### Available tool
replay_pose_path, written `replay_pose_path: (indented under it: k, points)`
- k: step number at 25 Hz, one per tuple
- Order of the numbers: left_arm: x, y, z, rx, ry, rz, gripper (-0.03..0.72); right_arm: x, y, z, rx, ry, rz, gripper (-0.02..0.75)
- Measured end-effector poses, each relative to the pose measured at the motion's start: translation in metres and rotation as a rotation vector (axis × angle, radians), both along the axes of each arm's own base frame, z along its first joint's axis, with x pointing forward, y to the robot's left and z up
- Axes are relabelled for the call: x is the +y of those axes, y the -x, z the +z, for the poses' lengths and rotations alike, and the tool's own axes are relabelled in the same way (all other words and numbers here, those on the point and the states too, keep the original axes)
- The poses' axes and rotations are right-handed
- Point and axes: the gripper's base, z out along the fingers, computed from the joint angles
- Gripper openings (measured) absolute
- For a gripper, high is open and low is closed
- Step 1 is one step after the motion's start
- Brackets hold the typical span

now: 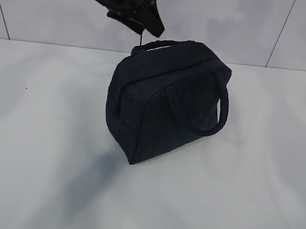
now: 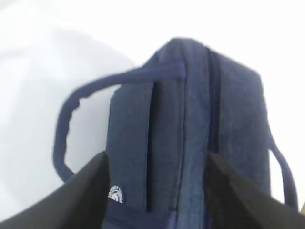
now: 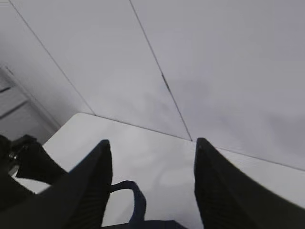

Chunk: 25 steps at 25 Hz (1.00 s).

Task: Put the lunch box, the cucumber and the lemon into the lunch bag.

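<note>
As seen from the three views, the scene is keyed as follows.

Lunch bag (image 1: 168, 102): set upright near the middle of the white counter (image 1: 34, 189); the zipper line along its top (image 2: 213, 102) appears drawn shut, with no gap visible.

Handles: two fabric loops are shown, one on the near face (image 1: 209, 107) and one standing up at the back (image 1: 155, 44).

Logo: a small dark tag with white print (image 2: 116, 194) is seen low on the end panel in the left wrist view.

Left end effector (image 1: 144, 25): held above the back top corner of the bag, beside the rear handle; in the left wrist view its fingers (image 2: 71, 200) are spread wide to either side of the bag's end, and nothing is gripped.

Right end effector (image 3: 152, 191): raised above the bag, facing the wall; its fingers stand moderately apart and are empty, with a handle loop glimpsed below them.

Lunch box, cucumber, lemon: none is visible on the counter in any view; whether they lie inside the bag cannot be told.

Progress: judged to be at or near completion, since no item is left outside and the bag seems closed; only the clearing of the arms is thought to be left.
</note>
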Motion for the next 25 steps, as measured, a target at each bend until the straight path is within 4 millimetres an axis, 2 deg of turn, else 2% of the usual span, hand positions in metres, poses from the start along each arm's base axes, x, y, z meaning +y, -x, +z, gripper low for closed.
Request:
replay_pose_path:
  k: [3, 7, 10, 15, 20, 25]
  points:
    - [0.008, 0.008, 0.030, -0.066, 0.025, 0.017, 0.450, 0.002, 0.009, 0.013, 0.040, 0.002, 0.014, 0.414]
    - [0.015, 0.025, 0.070, -0.153, 0.045, 0.021, 0.422, 0.001, 0.036, 0.052, 0.047, 0.040, -0.023, 0.388]
    - [0.021, 0.041, 0.099, -0.213, 0.060, 0.026, 0.408, -0.001, 0.068, 0.084, 0.015, 0.096, -0.069, 0.360]
    - [0.033, 0.066, 0.135, -0.265, 0.062, 0.048, 0.402, -0.004, 0.140, 0.130, -0.015, 0.239, -0.164, 0.350]
    - [0.045, 0.102, 0.168, -0.274, 0.053, 0.028, 0.353, -0.006, 0.205, 0.146, 0.056, 0.341, -0.209, 0.349]
    - [0.060, 0.143, 0.204, -0.345, 0.083, 0.033, 0.335, -0.003, 0.267, 0.141, 0.063, 0.338, -0.234, 0.349]
